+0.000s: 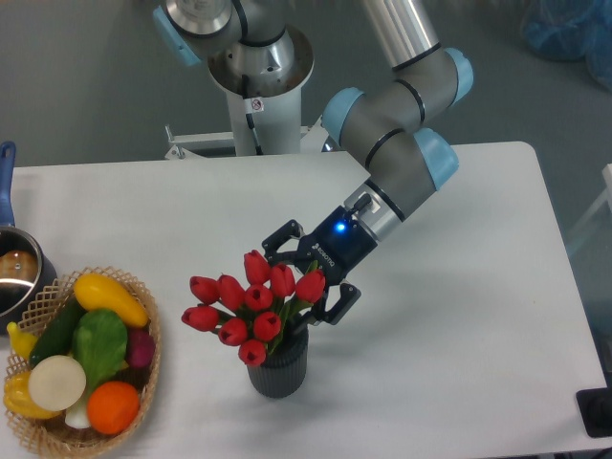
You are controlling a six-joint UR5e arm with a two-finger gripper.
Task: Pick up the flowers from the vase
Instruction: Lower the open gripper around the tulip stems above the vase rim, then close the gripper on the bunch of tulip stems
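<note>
Flowers (247,311), a bunch of red tulip buds with green stems, stand in the dark grey ribbed vase (278,365), which sits upright on the white tabletop (459,316) a little below its middle. The buds spread wider than the vase mouth, leaning mostly to the left and upward. The pincer (298,277) is open, its two black fingers spread apart, one finger (279,235) above the top buds and the other at the right edge of the bunch, just beside the rightmost bud. Whether either finger touches a bud or stem cannot be told from this view. A blue light glows on the pincer's body, and the grey and light-blue arm (397,143) reaches down to it from the upper right. At the left edge of the tabletop, well apart from the vase, lies a woven basket (145,382) of colourful vegetables, and above it a steel pot (17,277) with a blue handle is partly cut off by the frame.
</note>
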